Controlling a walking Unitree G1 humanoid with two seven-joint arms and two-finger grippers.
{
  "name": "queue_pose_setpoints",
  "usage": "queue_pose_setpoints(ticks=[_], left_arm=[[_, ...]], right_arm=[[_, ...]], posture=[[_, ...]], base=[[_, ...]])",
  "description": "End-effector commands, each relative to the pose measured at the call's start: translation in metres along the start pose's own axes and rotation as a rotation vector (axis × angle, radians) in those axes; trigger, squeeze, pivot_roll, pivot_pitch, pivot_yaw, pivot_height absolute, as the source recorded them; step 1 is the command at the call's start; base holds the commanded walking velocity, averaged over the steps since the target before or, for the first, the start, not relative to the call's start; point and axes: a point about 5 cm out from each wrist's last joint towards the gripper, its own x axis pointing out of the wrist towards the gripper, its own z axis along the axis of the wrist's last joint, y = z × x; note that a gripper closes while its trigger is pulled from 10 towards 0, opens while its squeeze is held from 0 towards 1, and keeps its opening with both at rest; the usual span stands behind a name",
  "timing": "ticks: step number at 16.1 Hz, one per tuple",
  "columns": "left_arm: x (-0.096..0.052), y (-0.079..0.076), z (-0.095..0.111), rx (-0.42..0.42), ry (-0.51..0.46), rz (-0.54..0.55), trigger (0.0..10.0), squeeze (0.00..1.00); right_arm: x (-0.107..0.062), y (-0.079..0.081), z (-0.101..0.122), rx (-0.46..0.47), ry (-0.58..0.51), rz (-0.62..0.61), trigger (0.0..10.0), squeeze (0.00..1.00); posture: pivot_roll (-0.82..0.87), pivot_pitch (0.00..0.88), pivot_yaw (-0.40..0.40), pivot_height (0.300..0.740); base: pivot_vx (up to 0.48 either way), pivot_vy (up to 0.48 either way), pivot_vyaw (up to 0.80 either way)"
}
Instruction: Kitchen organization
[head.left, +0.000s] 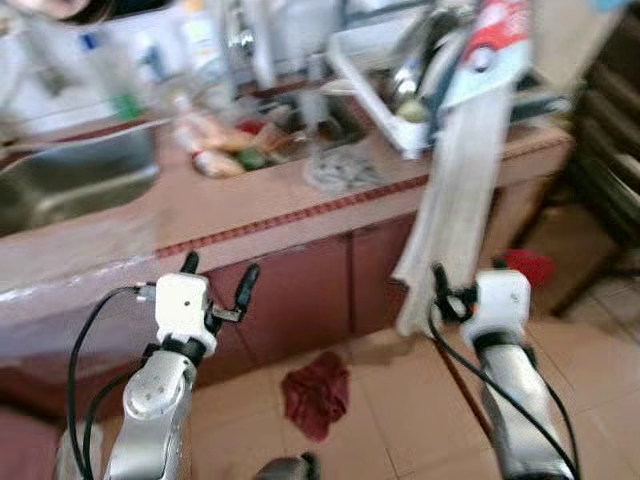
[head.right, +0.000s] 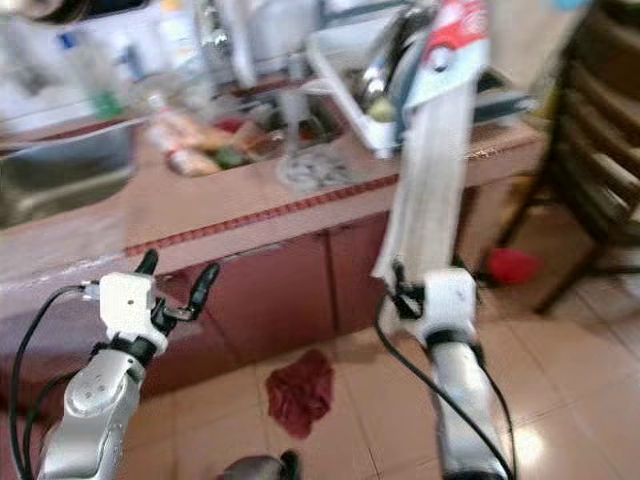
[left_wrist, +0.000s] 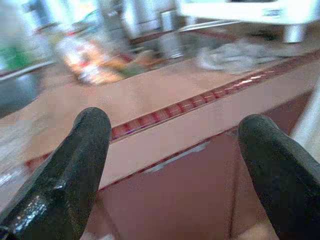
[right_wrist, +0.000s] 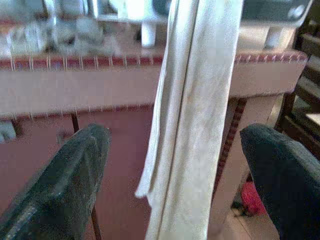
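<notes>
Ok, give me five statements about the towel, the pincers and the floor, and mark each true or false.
1. The white towel hangs down over the front of the counter. True.
2. The right pincer is shut on the towel. False: its fingers are spread, with the towel hanging between them beyond the tips.
3. A dark red rag lies on the floor tiles. True.
4. The left pincer holds a bottle. False: it is open and holds nothing, facing the counter edge.
5. The sink is on the robot's right. False: it is on the left, and the dish rack is on the right.
</notes>
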Motion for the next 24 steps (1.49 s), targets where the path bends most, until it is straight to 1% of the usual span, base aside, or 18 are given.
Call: queue_pose_setpoints(ticks=[1, 2, 3, 4, 5, 6, 8, 9, 10, 13, 15, 16, 18, 19, 21, 24], left_arm=[[-0.004, 0.01, 0.0, -0.034, 0.013, 0.053, 10.0, 0.0], [-0.007, 0.01, -0.002, -0.039, 0.009, 0.048, 10.0, 0.0], [-0.008, 0.01, -0.003, -0.021, 0.013, 0.048, 10.0, 0.0], [-0.009, 0.009, -0.006, 0.009, 0.035, 0.042, 10.0, 0.0], [-0.007, 0.006, -0.007, 0.005, 0.038, 0.04, 10.0, 0.0], [0.001, 0.0, -0.004, -0.02, 0.032, 0.014, 10.0, 0.0], [0.006, 0.0, 0.0, -0.042, 0.018, 0.011, 10.0, 0.0], [0.007, -0.001, 0.001, -0.04, 0.009, 0.015, 10.0, 0.0], [0.011, 0.0, 0.003, -0.07, -0.004, 0.043, 10.0, 0.0], [0.011, 0.001, 0.003, -0.064, 0.004, 0.039, 10.0, 0.0], [0.013, -0.001, 0.004, -0.05, 0.004, 0.019, 10.0, 0.0], [0.015, -0.004, 0.004, -0.032, 0.007, -0.01, 10.0, 0.0], [0.019, -0.014, 0.001, -0.04, -0.01, -0.039, 10.0, 0.0], [0.019, -0.015, 0.0, -0.043, -0.003, -0.035, 10.0, 0.0], [0.019, -0.011, 0.0, -0.045, 0.0, -0.018, 10.0, 0.0], [0.018, -0.01, 0.0, -0.036, -0.007, -0.018, 10.0, 0.0]], right_arm=[[0.001, 0.004, 0.009, 0.03, -0.03, 0.008, 10.0, 0.0], [-0.003, 0.002, 0.007, 0.018, -0.02, 0.005, 10.0, 0.0], [-0.004, 0.002, 0.005, 0.014, -0.012, 0.004, 10.0, 0.0], [-0.005, 0.003, 0.002, -0.01, -0.003, 0.013, 10.0, 0.0], [-0.004, 0.002, 0.002, -0.012, 0.001, 0.014, 10.0, 0.0], [0.0, 0.0, 0.003, -0.005, 0.008, 0.007, 10.0, 0.0], [0.006, 0.002, 0.012, -0.011, -0.029, 0.009, 10.0, 0.0], [0.007, 0.002, 0.013, -0.01, -0.038, 0.005, 10.0, 0.0], [0.015, 0.005, 0.021, 0.028, -0.066, -0.019, 10.0, 0.0], [0.017, 0.015, 0.024, 0.031, -0.077, 0.014, 10.0, 0.0], [0.018, 0.016, 0.021, 0.034, -0.067, 0.017, 10.0, 0.0], [0.021, 0.016, 0.023, 0.028, -0.076, 0.023, 10.0, 0.0], [0.028, 0.024, 0.031, -0.003, -0.109, 0.067, 10.0, 0.0], [0.029, 0.027, 0.033, -0.004, -0.12, 0.08, 10.0, 0.0], [0.029, 0.031, 0.036, -0.037, -0.145, 0.109, 10.0, 0.0], [0.026, 0.035, 0.033, -0.03, -0.139, 0.123, 10.0, 0.0]], posture=[[-0.01, 0.0, 0.076, 0.74], [-0.01, 0.0, 0.076, 0.74], [-0.01, 0.0, 0.083, 0.74], [-0.01, 0.0, 0.081, 0.74], [-0.01, 0.0, 0.079, 0.74], [-0.01, 0.0, 0.067, 0.74], [-0.02, 0.0, 0.066, 0.74], [-0.02, 0.0, 0.066, 0.74], [-0.02, 0.0, 0.079, 0.74], [-0.01, 0.0, 0.079, 0.74], [0.0, 0.0, 0.076, 0.74], [0.0, 0.0, 0.073, 0.74], [0.0, 0.0, 0.067, 0.74], [0.0, 0.0, 0.064, 0.74], [0.0, 0.0, 0.06, 0.74], [0.01, 0.0, 0.057, 0.74]], base=[[0.0, 0.0, 0.62], [0.0, 0.0, 0.61], [0.0, 0.0, 0.0], [0.0, 0.0, 0.0], [0.0, 0.0, 0.0], [0.0, 0.0, 0.0], [0.0, 0.0, 0.0], [0.0, 0.0, 0.0], [0.0, 0.0, 0.0], [0.0, 0.0, 0.0], [0.0, 0.48, 0.0], [0.0, 0.48, 0.0], [0.0, 0.48, 0.0], [0.0, 0.48, 0.44], [0.0, 0.48, 0.8], [0.0, 0.48, 0.63]])
